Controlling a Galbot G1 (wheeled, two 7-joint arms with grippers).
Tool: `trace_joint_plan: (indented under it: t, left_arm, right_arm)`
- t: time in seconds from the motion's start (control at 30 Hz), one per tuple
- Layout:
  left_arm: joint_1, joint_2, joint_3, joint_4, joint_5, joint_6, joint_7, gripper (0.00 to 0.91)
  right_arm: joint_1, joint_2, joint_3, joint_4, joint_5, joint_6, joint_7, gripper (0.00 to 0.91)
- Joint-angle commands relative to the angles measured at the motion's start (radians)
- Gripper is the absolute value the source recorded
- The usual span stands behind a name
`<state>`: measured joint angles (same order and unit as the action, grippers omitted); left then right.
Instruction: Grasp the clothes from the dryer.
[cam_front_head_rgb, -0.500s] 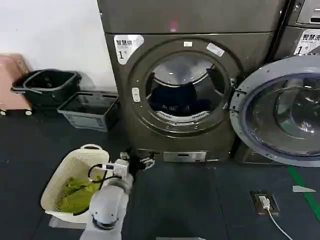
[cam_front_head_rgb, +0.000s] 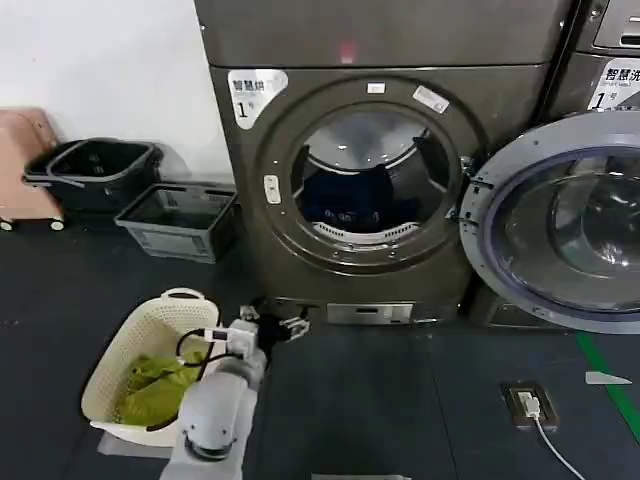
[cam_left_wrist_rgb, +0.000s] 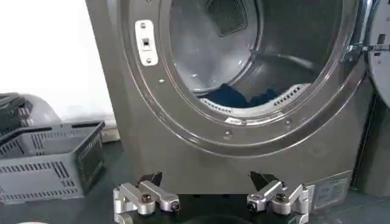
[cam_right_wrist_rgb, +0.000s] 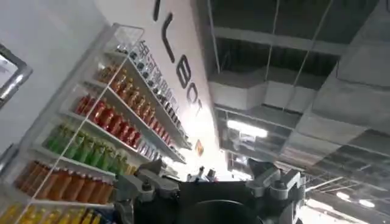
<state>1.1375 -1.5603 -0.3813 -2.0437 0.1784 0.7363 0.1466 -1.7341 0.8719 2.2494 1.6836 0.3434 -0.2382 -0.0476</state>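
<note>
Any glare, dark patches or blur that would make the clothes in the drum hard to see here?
Head view: the clothes sit in the shadowed drum of the dryer, dark on dark, with a bright reflection on the drum's back wall. Left wrist view: the fabric reads blue against pale metal, above the open left claw. Right wrist view: ceiling lights flare brightly.

Ahead of my left gripper (cam_front_head_rgb: 283, 326), silver-grey with black fingertips, I see the bronze-grey dryer (cam_front_head_rgb: 375, 170) with its white "1" sticker (cam_front_head_rgb: 254, 93) and small red light (cam_front_head_rgb: 347, 50). Inside, beyond the fingers, the clothes (cam_left_wrist_rgb: 241, 95) look dark navy. Just left of the gripper, my cream basket (cam_front_head_rgb: 122, 352) holds yellow-green cloth (cam_front_head_rgb: 155, 385). The floor (cam_front_head_rgb: 380, 400) is dark grey.
</note>
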Motion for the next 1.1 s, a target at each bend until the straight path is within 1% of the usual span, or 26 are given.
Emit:
trace_joint_plan:
  t: [0.03, 0.3, 1.1]
  left_arm:
    - [0.001, -0.002, 0.001, -0.001, 0.003, 0.049, -0.001, 0.907]
    - [0.004, -0.002, 0.007, -0.002, 0.011, 0.049, 0.005, 0.907]
    - [0.014, -0.004, 0.009, -0.012, 0.014, 0.049, 0.011, 0.907]
  right_arm:
    - [0.001, 0.002, 0.0, -0.009, 0.015, 0.016, 0.012, 0.907]
    - [0.0, -0.001, 0.01, -0.019, 0.028, 0.013, 0.021, 0.907]
    - [0.002, -0.006, 0.014, -0.03, 0.036, 0.013, 0.018, 0.907]
